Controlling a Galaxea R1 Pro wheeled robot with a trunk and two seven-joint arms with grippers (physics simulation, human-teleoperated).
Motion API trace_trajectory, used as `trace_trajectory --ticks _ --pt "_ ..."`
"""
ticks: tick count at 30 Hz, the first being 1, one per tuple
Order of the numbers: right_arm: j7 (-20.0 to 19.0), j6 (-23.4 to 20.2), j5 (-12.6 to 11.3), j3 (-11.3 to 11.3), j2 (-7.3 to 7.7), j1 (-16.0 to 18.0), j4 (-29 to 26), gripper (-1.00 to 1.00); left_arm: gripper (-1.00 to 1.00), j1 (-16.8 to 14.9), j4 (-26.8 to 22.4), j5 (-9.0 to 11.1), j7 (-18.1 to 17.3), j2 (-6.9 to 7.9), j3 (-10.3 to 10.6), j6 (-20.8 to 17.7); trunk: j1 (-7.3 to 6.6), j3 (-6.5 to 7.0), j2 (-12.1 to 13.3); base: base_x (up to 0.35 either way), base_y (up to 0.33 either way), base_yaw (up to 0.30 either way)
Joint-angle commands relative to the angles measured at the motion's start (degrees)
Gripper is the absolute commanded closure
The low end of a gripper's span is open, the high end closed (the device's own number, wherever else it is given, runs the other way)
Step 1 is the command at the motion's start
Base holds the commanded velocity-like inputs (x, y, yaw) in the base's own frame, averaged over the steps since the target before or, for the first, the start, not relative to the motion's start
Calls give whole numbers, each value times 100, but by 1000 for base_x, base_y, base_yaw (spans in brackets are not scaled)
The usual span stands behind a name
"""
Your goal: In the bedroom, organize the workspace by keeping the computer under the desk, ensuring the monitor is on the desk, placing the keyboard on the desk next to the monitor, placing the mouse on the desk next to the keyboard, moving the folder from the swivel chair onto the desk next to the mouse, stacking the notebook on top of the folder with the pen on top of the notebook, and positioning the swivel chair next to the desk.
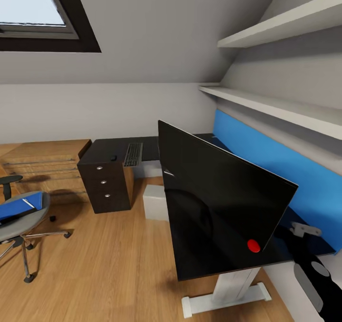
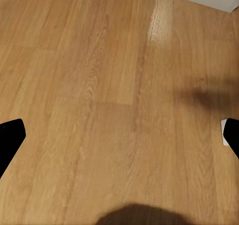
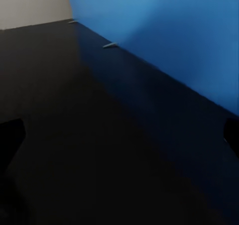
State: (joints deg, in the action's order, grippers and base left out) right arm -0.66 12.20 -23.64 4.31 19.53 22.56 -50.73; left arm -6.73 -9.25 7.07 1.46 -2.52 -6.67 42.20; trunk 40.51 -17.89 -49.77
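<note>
Monitor, keyboard, mouse on worktop; folder left on swivel chair; both arms' fingers spread, empty.

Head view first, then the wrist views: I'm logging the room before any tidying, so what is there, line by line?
monitor: one, black, tilted, close to the camera over the near end of the desk
desk: one, black, along the blue wall panel
keyboard: one, dark, on the far desk end
mouse: one, black, just beside the keyboard
drawer unit: one, dark, three knobs, under the far desk end
computer: one, white box, on the floor by the drawers
swivel chair: one, grey, on the floor at left
folder: one, blue, on the chair seat
shelves: two, white, on the right wall
window: one, dark frame, upper left
floor: wood
left fingers: black, apart, above the floor
right fingers: black, apart, over the desk
</note>
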Motion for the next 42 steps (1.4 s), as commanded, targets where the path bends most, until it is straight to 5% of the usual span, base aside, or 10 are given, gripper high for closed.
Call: trace_trajectory --ticks 1,8,19,27,42 --pt "-113 20 -37 -9 18 3 4 -100 -100 -3 4 -4 3 -3 -19 16 1 -7 -5 0 0 0" --pt "-895 20 145 -7 71 3 17 -100 -100 -3 7 -4 3 -3 -19 9 1 -7 -5 0 0 0" --pt "-1141 20 182 -8 86 3 130 -100 -100 -3 10 -4 7 11 -27 7 1 -7 -5 0 0 0" --pt "-2037 26 416 -6 111 -5 344 -100 -100 -3 8 4 12 15 -34 15 1 -7 -5 0 0 0" --pt "-2212 15 498 2 97 -6 426 -100 -100 -3 8 5 12 15 -37 19 1 -7 -5 -79 144 0"
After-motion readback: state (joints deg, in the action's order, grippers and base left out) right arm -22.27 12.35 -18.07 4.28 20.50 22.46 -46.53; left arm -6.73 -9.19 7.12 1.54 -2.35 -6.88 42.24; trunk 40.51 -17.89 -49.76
